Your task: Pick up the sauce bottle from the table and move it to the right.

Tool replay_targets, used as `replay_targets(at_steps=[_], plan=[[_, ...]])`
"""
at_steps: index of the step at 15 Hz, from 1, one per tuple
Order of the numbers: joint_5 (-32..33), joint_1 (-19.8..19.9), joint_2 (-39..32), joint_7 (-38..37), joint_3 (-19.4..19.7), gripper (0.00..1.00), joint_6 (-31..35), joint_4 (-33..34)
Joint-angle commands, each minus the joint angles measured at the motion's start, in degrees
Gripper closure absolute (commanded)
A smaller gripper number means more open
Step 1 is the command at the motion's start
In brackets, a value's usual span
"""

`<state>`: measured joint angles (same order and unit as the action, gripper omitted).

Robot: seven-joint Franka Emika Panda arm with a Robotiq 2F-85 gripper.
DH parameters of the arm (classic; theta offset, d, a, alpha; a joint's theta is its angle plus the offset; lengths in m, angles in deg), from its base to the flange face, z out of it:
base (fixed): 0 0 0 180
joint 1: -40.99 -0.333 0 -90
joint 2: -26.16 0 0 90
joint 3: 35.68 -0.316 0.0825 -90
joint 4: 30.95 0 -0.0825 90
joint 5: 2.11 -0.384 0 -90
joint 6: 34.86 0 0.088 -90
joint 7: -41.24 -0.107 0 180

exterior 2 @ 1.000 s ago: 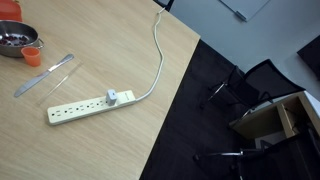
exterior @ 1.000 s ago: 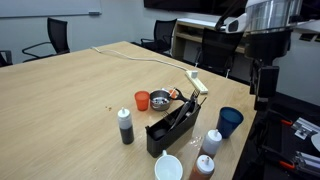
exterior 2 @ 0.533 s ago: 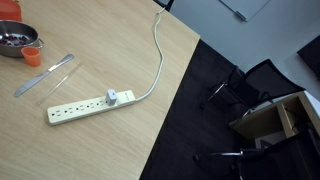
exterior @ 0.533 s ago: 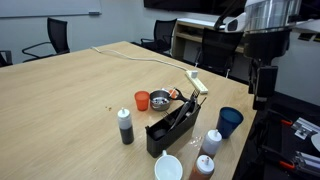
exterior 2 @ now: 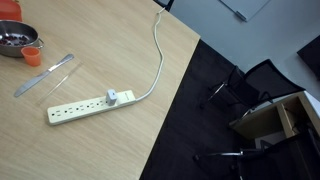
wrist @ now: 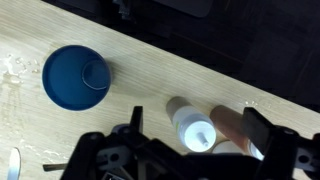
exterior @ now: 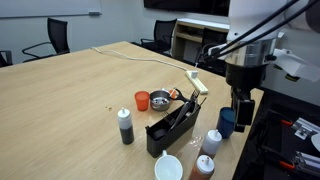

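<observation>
1. Tool (exterior: 241, 118) hangs from the arm (exterior: 250, 40) at the right side of the tabletop (exterior: 60, 100). In that exterior view it overlaps the right side of the blue cup (exterior: 228, 122), and I cannot tell whether they touch.
2. In the wrist view the tool (wrist: 195, 118) is spread wide and grips nothing. Its dark fingers (wrist: 135, 125) reach in from the bottom of the picture.
3. The sauce bottle (exterior: 213, 141) stands upright on the tabletop by the right edge, just near-left of the blue cup and apart from it.
4. From the wrist the sauce bottle (wrist: 195, 131) shows mostly as its white cap, seen from above between the two fingers. The blue cup (wrist: 77, 77) sits well to its left in that picture.
5. A red-orange bottle (exterior: 203, 166) with a white top stands nearer than the sauce bottle, with a white cup (exterior: 168, 168) to its left.
6. A long black tray (exterior: 175, 125) lies left of the sauce bottle. A dark bottle (exterior: 125, 126) with a white cap stands further left.
7. Beyond the tray are an orange cup (exterior: 142, 100) and a metal bowl (exterior: 160, 99).
8. A white power strip (exterior 2: 85, 106) lies flat near the tabletop's edge with its cable (exterior 2: 160, 50) curving away. The orange cup (exterior 2: 32, 56) and metal bowl (exterior 2: 12, 40) are at the far left of that exterior view.
</observation>
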<state>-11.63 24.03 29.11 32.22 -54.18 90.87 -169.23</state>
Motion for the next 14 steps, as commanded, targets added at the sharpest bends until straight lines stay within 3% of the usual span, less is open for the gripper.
replay_targets(at_steps=[1,14], plan=[[0.2,-0.8,-4.8,1.3,-0.1,0.0,0.8,3.1],[-0.9,-1.1,-17.0,8.1,-0.1,0.0,2.2,9.2]])
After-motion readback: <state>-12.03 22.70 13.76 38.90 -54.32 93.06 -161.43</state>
